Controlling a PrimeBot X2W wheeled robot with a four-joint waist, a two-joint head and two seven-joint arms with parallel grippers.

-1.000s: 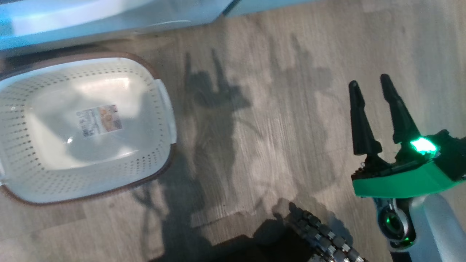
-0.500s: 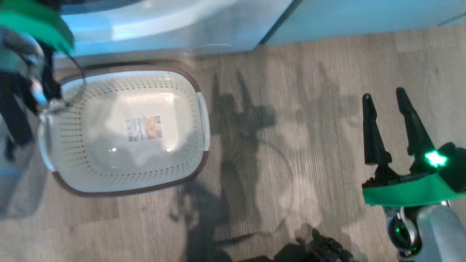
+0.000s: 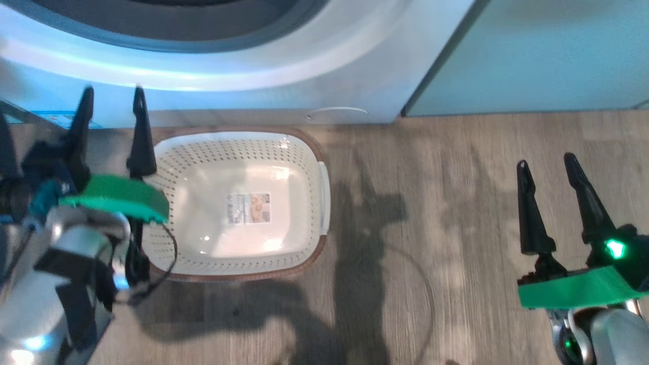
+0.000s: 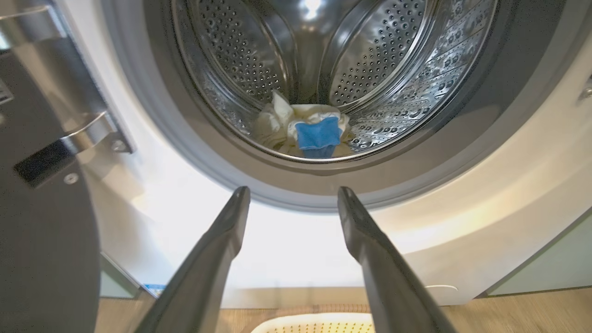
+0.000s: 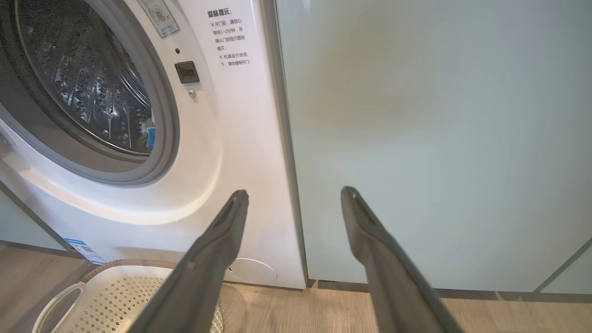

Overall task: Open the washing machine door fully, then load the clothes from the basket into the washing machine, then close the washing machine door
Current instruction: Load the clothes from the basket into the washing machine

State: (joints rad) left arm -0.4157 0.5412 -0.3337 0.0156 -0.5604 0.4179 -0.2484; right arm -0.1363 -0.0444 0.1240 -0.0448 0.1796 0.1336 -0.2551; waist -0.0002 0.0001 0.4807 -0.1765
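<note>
**Change.** Over the last second the head view has swung up towards the washing machine (image 3: 284, 76). Its white front and grey door seal now run along the far edge, and the basket (image 3: 312, 167) has shifted towards the middle of the picture. This is camera movement, not movement of the basket. The left gripper (image 3: 112, 96) has come into view at the near left, just beside the basket's left side, with its fingers pointing at the machine. The right gripper (image 3: 545, 160) keeps its pose at the near right, over bare floor (image 3: 456, 213) and well apart from the basket. Both grippers have their fingers spread wide and hold nothing.

**Meaning for the task.** Loading appears complete. Judged from this, only closing the door remains.

**Containers.**
1. Washing machine: the door (image 4: 41, 231) stands swung open to the left of the opening, on its metal hinge (image 4: 88, 134). The steel drum (image 4: 379, 69) is exposed.
2. Drum contents: the clothes (image 4: 277, 120) lie in a pale heap at the bottom of the drum, with a blue piece (image 4: 318, 136) on the near side. Nothing visibly hangs over the door seal.
3. Basket: it stands on the floor directly in front of the machine. It is empty apart from the label (image 3: 249, 208) on its bottom.
</note>
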